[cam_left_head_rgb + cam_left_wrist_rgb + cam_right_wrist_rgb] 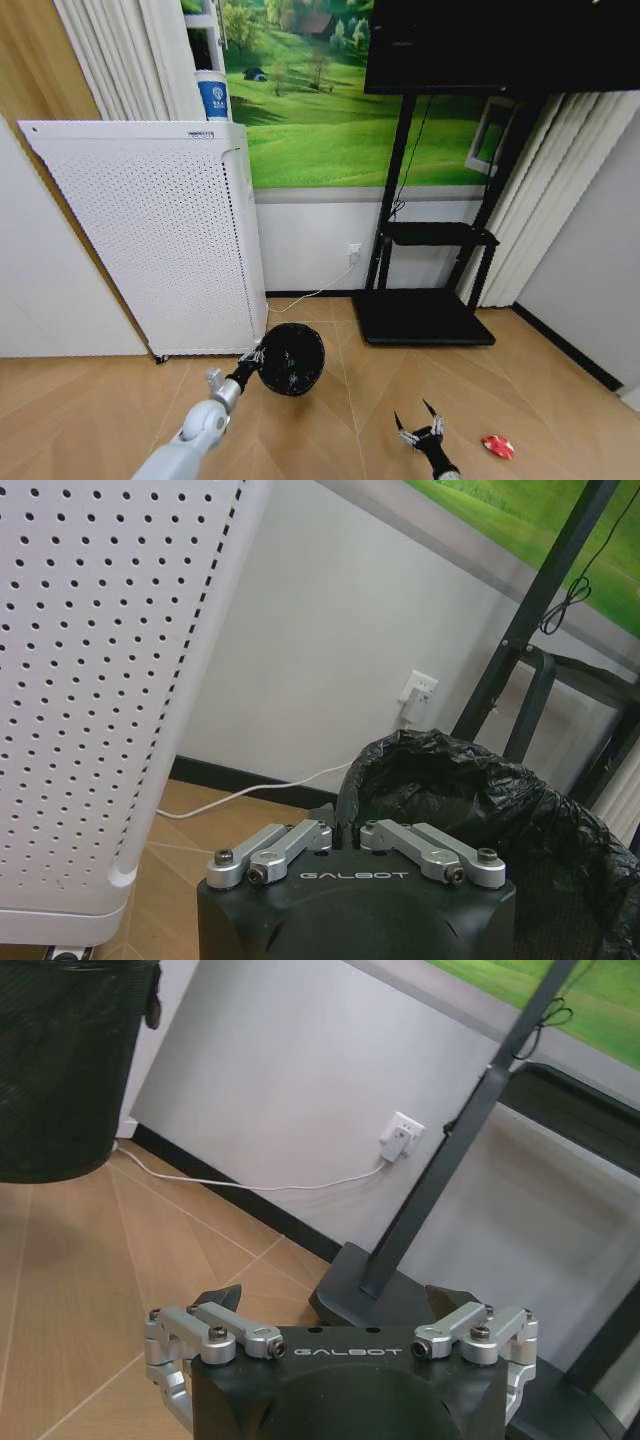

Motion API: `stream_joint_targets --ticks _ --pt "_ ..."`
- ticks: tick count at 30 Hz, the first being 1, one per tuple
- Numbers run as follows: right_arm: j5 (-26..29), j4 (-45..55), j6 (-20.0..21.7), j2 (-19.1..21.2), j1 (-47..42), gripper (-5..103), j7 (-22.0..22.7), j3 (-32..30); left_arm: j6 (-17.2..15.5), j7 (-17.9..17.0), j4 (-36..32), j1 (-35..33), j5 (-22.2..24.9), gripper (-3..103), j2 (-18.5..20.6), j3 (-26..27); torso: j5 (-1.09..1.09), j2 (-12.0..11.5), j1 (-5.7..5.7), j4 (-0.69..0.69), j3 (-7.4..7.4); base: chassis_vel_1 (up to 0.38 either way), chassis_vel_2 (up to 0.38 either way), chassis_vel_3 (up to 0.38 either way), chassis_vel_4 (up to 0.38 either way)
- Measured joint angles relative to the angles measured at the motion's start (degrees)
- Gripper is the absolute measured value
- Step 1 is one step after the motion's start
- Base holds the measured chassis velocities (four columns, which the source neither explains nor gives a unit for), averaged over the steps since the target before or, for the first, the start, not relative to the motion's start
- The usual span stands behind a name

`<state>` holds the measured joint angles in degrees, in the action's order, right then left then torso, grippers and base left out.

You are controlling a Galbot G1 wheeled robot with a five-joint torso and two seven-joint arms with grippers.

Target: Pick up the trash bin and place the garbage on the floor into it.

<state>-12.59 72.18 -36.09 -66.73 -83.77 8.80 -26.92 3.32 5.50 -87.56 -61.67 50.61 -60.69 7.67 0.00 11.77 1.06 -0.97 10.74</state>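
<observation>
The left pincer [255, 357] is closed on the rim of the bin [290, 358], and the bin hangs tilted from it, mouth turned toward the robot, just in front of the white appliance [160, 235]. In the left wrist view the linkages are drawn in tight over the bin's edge, where a black liner [480, 780] is folded over the rim. In the right wrist view the bin's bottom appears to be off the floor [330, 420], though I can't be certain.

The right pincer [421, 428] hovers low over the floor with its fingers spread wide and nothing in them. One red-and-white wrapper [498, 447] lies on the floor just to its right, apart from it. Bin and wrapper are well apart, with the right pincer between them.

The weak point, I'd judge, is that one-sided hold on the rim. Liner plastic caught between the fingers could slip, and the bin could swing or drop. Tilted as it is, anything dropped in might roll back out of the mouth. The bin also sits close to the appliance and could knock it if the arm swings. The wrapper is flat and crumpled, so the open fingers may scrape the floor or push it away instead of closing on it. A white cable [315, 290] runs along the wall behind, near the TV stand [425, 315].
</observation>
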Motion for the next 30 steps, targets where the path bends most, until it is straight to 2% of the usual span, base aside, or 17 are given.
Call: stream_joint_targets --ticks 4,8,17,19,21,30 --pt "-1.31 -2.26 -0.27 0.33 0.16 100 -0.97 -0.12 0.0 -0.02 -0.1 -0.13 -0.02 7 -0.06 0.31 0.01 0.0 0.0 -0.01 0.0 0.0 0.0 0.0 0.0" --pt "-2.98 -6.73 1.2 0.6 1.27 100 -3.31 0.3 0.01 -0.03 -0.12 -0.44 -0.14 7 -0.1 0.67 -0.01 0.0 0.0 -0.02 0.0 0.0 0.0 0.0 0.0" --pt "-5.51 -20.69 3.99 0.61 12.05 100 -7.19 2.68 0.06 0.2 -0.41 -1.36 -0.56 7 -0.17 1.12 0.01 0.0 0.0 0.0 0.0 0.0 0.0 0.0 0.0" --pt "-5.66 -22.51 4.3 0.82 13.95 103 -7.55 2.94 0.07 0.25 -0.41 -1.39 -0.62 7 -0.19 1.19 0.0 0.0 0.0 0.0 0.01 0.0 0.0 0.0 0.0" --pt "-6.09 -25.49 4.93 1.43 17.0 100 -8.28 3.07 0.1 0.32 -0.46 -1.43 -0.7 7 -0.32 1.3 0.02 0.0 0.0 0.02 0.0 0.0 0.0 0.0 0.0" --pt "-5.04 -26.2 5.71 4.78 15.51 99 -9.75 2.49 0.39 1.06 0.08 -1.19 -1.53 7 -0.49 1.49 0.01 0.0 0.0 -0.03 0.0 0.0 0.0 0.0 0.0"
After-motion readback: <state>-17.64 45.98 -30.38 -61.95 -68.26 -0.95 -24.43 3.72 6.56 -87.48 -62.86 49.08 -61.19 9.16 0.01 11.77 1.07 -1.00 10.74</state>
